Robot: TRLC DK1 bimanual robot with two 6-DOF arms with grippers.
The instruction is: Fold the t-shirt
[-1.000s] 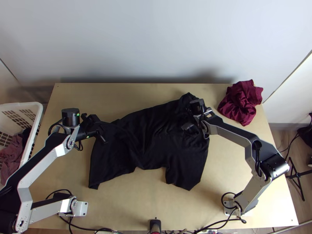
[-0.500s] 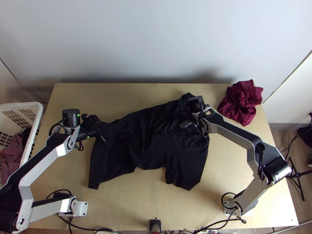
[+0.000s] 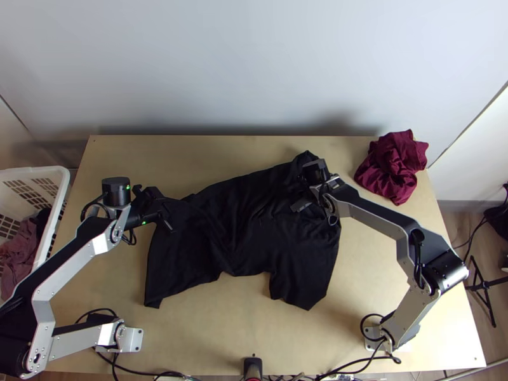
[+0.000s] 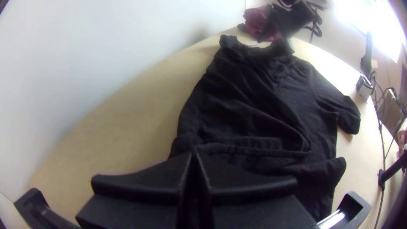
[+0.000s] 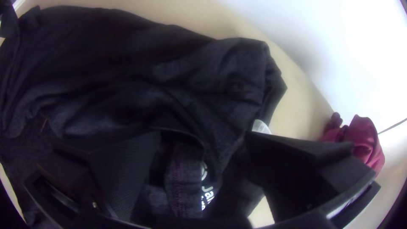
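Observation:
A black t-shirt (image 3: 247, 228) lies wrinkled across the table, its neck end to the right. Over its upper left corner stays my left gripper (image 3: 164, 206). My right gripper (image 3: 303, 192) stands low over the neck area. In the left wrist view, the left gripper (image 4: 194, 159) has its fingers together, shut on cloth of the t-shirt (image 4: 254, 101) bunched at the tips. The right wrist view gives the right gripper (image 5: 203, 157) with fingers wide apart around the collar of the t-shirt (image 5: 140, 85), a printed neck label between them. The cloth there is loosely rumpled.
A crumpled maroon cloth (image 3: 394, 166) sits at the table's back right corner. A white laundry basket (image 3: 60, 190) with clothes stands beyond the left edge. Bare tabletop (image 3: 216, 330) runs along the near side, and a wall rises behind the table.
Over the neck area, my right gripper has shifted slightly to the left. The left arm and the spread of the t-shirt look the same.

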